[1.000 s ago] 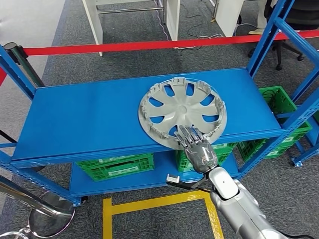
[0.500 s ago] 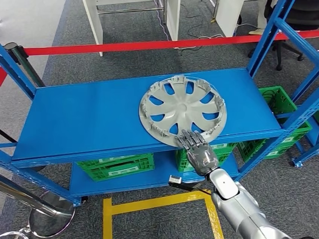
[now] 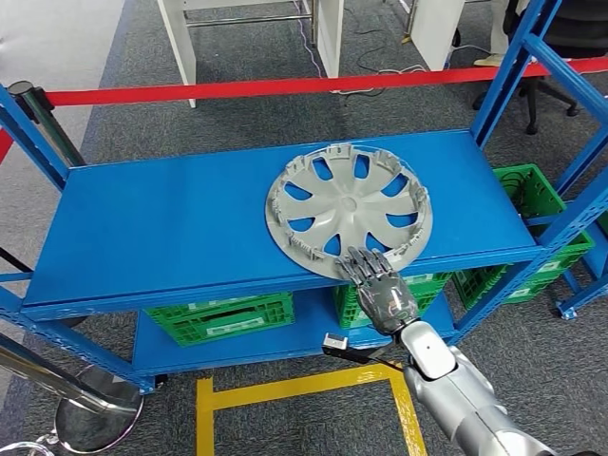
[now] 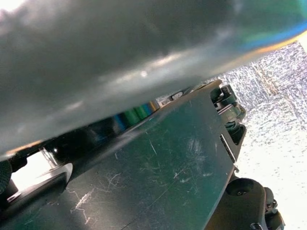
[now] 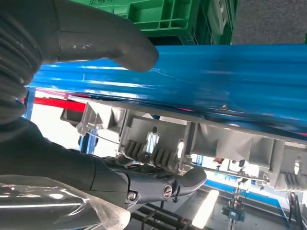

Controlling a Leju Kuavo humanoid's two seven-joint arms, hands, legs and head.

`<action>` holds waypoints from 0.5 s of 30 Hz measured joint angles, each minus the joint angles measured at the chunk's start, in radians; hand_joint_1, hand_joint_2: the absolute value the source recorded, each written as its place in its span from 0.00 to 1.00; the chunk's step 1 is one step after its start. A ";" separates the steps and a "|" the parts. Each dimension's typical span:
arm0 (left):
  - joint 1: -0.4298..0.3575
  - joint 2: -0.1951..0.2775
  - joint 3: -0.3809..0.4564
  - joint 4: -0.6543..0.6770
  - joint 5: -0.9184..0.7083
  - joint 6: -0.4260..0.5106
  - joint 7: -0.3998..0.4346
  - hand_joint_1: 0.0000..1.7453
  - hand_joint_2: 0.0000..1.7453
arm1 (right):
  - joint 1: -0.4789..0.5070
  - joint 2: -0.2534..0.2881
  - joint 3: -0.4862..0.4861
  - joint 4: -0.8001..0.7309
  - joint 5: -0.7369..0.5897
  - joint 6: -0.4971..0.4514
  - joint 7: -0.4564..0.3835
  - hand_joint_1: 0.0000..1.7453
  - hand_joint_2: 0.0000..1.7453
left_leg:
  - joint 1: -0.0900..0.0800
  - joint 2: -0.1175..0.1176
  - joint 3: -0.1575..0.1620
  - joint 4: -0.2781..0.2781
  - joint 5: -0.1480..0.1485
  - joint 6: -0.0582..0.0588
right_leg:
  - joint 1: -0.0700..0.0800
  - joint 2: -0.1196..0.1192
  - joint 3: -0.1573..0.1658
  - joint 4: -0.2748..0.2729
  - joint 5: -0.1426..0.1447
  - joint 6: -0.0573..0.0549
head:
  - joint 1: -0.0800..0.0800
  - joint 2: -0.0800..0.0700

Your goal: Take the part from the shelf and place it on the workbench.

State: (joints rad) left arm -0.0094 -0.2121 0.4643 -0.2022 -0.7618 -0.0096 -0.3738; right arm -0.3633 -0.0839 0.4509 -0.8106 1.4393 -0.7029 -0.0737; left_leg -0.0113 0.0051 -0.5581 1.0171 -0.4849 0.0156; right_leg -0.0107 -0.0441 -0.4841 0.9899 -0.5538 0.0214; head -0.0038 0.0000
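Right robot hand (image 3: pixel 378 285): reaches up from below to the shelf's front edge. In the head view its fingers (image 3: pixel 362 266) lie over the near rim of the hubcap. In the right wrist view the dark fingers (image 5: pixel 159 184) sit on one face of the rim and the thumb (image 5: pixel 108 40) is on the far side of the shelf's front edge, apart from the rim. I judge it not yet clenched on the part.
Left robot hand: I cannot tell its state; the left wrist view is dark and blurred.
Hubcap (image 3: pixel 349 209): grey, lying flat on the top shelf board, its near edge jutting over the front lip.
Shelf (image 3: pixel 158 223): blue metal, with green crates (image 3: pixel 218 316) on the lower level.
Change: over the last second the fingers drew back from further in on the hubcap to its near rim; the hubcap barely shifted.
Meaning: the grip looks to be settling at the rim, and lifting has not begun.
Beyond: red barrier tape (image 3: pixel 215 90) crosses behind the shelf.
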 joint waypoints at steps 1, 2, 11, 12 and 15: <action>0.000 -0.001 0.000 0.000 0.000 0.001 0.000 0.00 0.00 | 0.000 0.000 0.000 -0.002 0.000 0.000 -0.002 0.00 1.00 | 0.000 0.000 0.000 0.000 0.000 0.000 | 0.000 0.000 0.000 0.000 0.000 0.000 | 0.000 0.000; 0.000 -0.001 0.000 0.000 0.000 0.002 0.000 0.00 0.00 | 0.001 0.000 0.000 -0.005 0.000 0.000 -0.004 0.00 1.00 | 0.000 0.000 0.000 0.000 0.000 0.000 | 0.000 0.000 0.000 0.000 0.000 0.000 | 0.000 0.000; 0.000 -0.003 0.000 0.000 0.000 0.004 0.000 0.00 0.00 | 0.001 0.001 0.003 -0.016 0.002 0.000 -0.014 0.00 1.00 | 0.000 0.000 0.000 0.000 0.000 0.000 | 0.000 0.000 0.000 0.000 0.000 0.000 | 0.000 0.000; 0.000 -0.003 0.000 0.000 0.000 0.004 0.000 0.00 0.00 | 0.001 0.001 0.003 -0.016 0.002 0.000 -0.015 0.00 1.00 | 0.000 0.000 0.000 0.000 0.000 0.000 | 0.000 0.000 0.000 0.000 0.000 0.000 | 0.000 0.000; 0.000 -0.003 0.000 0.000 0.000 0.002 0.000 0.00 0.00 | -0.001 0.003 0.005 -0.016 0.002 0.000 -0.015 0.00 1.00 | 0.000 0.000 0.000 0.000 0.000 0.000 | 0.000 0.000 0.000 0.000 0.000 0.000 | 0.000 0.000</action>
State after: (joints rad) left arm -0.0096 -0.2152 0.4643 -0.2022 -0.7618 -0.0074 -0.3738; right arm -0.3639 -0.0808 0.4556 -0.8270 1.4408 -0.7027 -0.0890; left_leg -0.0113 0.0051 -0.5582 1.0169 -0.4849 0.0156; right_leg -0.0107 -0.0442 -0.4840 0.9899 -0.5537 0.0214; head -0.0038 0.0000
